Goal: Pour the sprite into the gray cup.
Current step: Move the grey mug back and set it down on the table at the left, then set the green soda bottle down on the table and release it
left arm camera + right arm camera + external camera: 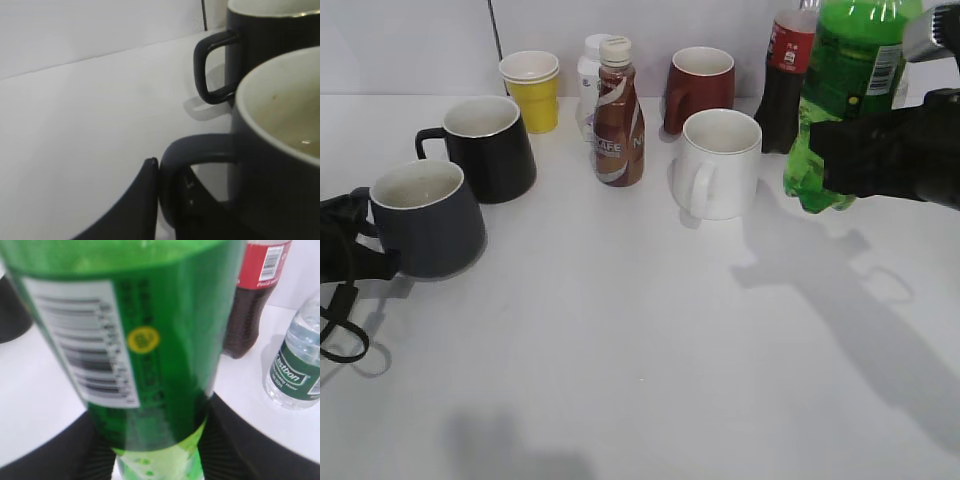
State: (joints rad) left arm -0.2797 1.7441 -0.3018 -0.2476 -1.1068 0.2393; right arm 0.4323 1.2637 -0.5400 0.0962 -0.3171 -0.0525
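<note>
The sprite [848,60], a green plastic bottle with a white barcode patch, is held at the right, leaning slightly, its base well above the table. My right gripper [880,150] is shut around its lower body; in the right wrist view the sprite [165,315] fills the frame between the jaws [157,440]. The gray cup [425,225] stands at the left edge, off-white inside. My left gripper [358,235] is shut on its loop handle; the left wrist view shows one finger outside the handle and one inside the loop [170,182] of the gray cup [280,165].
A black mug [490,150] stands just behind the gray cup. A yellow paper cup [532,90], a coffee bottle [618,115], a maroon mug [700,88], a white mug [718,165] and a cola bottle [785,85] stand across the back. A water bottle [295,365] stands beside the cola.
</note>
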